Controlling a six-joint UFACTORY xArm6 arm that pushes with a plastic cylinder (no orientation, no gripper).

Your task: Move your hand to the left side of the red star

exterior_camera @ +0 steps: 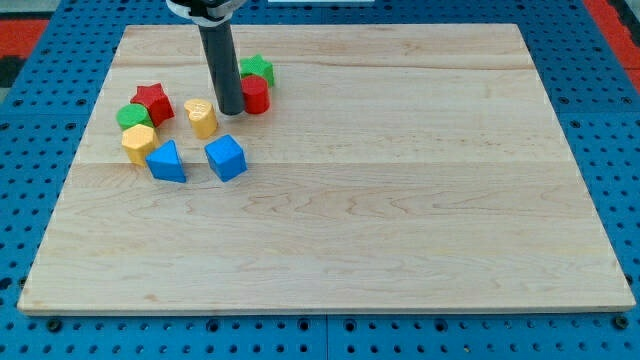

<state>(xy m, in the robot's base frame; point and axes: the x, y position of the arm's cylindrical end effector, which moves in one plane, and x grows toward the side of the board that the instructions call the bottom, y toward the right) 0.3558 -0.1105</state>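
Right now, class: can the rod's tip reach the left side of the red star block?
Probably yes: my tip sits right of the yellow heart block; the red star block has bare wooden board on its left.

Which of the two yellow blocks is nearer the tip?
The yellow heart, just to the view's left of my tip. The yellow hexagon block lies farther left, beside the green block.

A pale wooden tabletop (400, 200), made of long planks with the grain running from the view's left to the view's right, is filling most of the view. It is lying on a blue perforated base (610, 130) dotted with rows of small holes, showing along every edge. Red surfaces are peeking in at the top corners (40, 25). Soft, even light is falling across the wood.
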